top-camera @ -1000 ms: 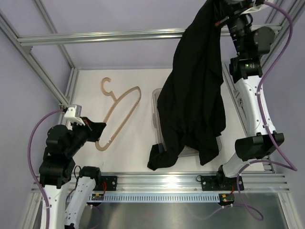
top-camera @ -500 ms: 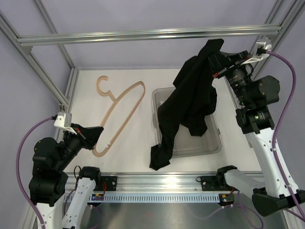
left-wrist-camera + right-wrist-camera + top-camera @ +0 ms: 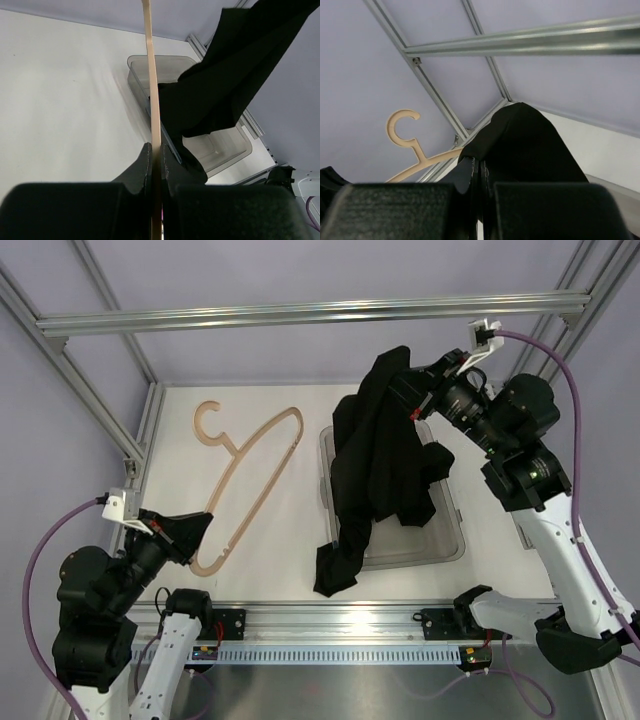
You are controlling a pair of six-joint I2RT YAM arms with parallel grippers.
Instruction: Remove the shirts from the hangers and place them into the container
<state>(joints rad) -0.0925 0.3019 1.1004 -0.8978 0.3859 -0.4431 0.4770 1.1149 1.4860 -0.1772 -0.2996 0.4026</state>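
the right gripper [image 3: 412,400] is up in the air above the far end of the bin [image 3: 450,545], its fingers pinched tight on a fold of the black shirt [image 3: 385,465]. the shirt hangs down from that grip in a long bunched drape. most of it falls into the bin, and one part spills over the bin's near left rim and ends in a crumpled lump on the white table [image 3: 280,570] just beside the near left corner. in the right wrist view the fabric [image 3: 520,142] rises in a rounded hump straight ahead of the closed fingers, with the hanger's hook [image 3: 402,127] visible beyond it to the left.

the left gripper [image 3: 195,530] is raised over the near left part of the table and is clamped on the wooden hanger [image 3: 250,475] at its lower end. the hanger is bare, with no cloth on it, and stretches away from the gripper toward the far side, its hook [image 3: 208,420] pointing to the back left. in the left wrist view the hanger [image 3: 152,90] shows edge-on as a thin tan strip held between the two dark fingers [image 3: 142,165], running up the middle of the view, with the bin [image 3: 225,145] and the hanging shirt [image 3: 235,65] off to the right of it.

the hanger and the shirt are well apart, and the hanger sits left of the bin.
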